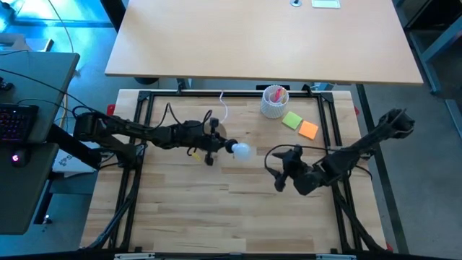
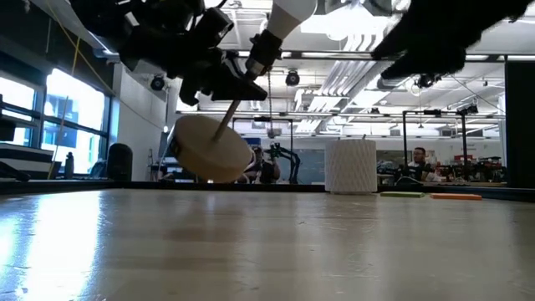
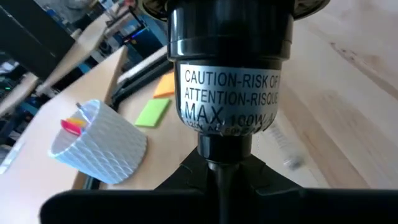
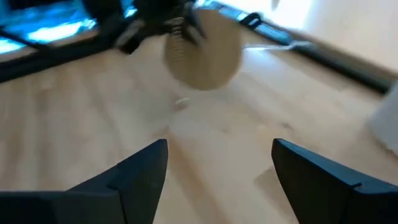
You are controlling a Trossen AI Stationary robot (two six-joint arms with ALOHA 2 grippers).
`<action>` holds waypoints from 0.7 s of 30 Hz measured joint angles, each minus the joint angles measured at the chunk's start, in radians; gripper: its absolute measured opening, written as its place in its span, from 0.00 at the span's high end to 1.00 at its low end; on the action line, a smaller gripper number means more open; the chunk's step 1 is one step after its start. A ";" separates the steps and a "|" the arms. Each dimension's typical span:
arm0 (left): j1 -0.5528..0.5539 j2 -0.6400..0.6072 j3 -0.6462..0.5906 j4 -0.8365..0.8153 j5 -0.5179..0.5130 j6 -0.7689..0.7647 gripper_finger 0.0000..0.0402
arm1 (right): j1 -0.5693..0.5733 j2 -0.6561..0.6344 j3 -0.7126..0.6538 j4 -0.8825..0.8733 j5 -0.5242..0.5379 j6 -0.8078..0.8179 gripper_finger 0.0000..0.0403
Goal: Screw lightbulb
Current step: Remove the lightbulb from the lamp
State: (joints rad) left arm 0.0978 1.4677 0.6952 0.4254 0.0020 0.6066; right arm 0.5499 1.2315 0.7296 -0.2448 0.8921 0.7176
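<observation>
The lamp stand is a round wooden disc (image 2: 209, 150) with a thin stem and a black socket (image 3: 230, 56). It is in the air at the table's middle, tilted. The white lightbulb (image 1: 240, 150) sits at the socket's end, pointing toward the table's right and upward (image 2: 288, 12). My left gripper (image 1: 211, 144) reaches in from the left and is shut on the stand. My right gripper (image 1: 278, 170) is open and empty to the right of the bulb, facing the blurred disc (image 4: 202, 50). My left gripper pinches the stand's thin stem (image 3: 221, 163) between its two fingers, just below the black socket. It comes roughly level from the table's left, and the stem runs on past the fingertips. The stand is tilted, its disc low and to the left, apparently clear of the table.
A white perforated cup (image 1: 275, 101) with pink contents stands at the far right of the middle. A green note (image 1: 291, 120) and an orange note (image 1: 309, 130) lie beside it. A white cord (image 1: 222, 108) trails at the far edge. Black frame rails border the table.
</observation>
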 joint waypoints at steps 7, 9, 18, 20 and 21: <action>0.042 0.000 0.000 0.068 0.040 0.079 0.95 | -0.100 -0.111 -0.048 0.098 0.162 -0.181 0.29; 0.087 0.000 0.000 0.102 0.079 0.069 0.95 | -0.121 -0.182 -0.011 0.079 0.112 -0.278 0.29; 0.226 -0.007 0.000 0.087 0.153 -0.016 0.95 | -0.159 -0.339 0.042 0.121 0.048 -0.412 0.29; 0.231 -0.007 0.000 0.080 0.153 -0.009 0.95 | -0.197 -0.335 0.042 0.121 -0.016 -0.409 0.29; 0.230 -0.007 0.000 0.076 0.153 -0.004 0.95 | -0.218 -0.330 0.041 0.122 -0.058 -0.406 0.29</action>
State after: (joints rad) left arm 0.3283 1.4605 0.6952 0.5016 0.1552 0.6026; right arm 0.3319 0.9012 0.7708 -0.1230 0.8345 0.3112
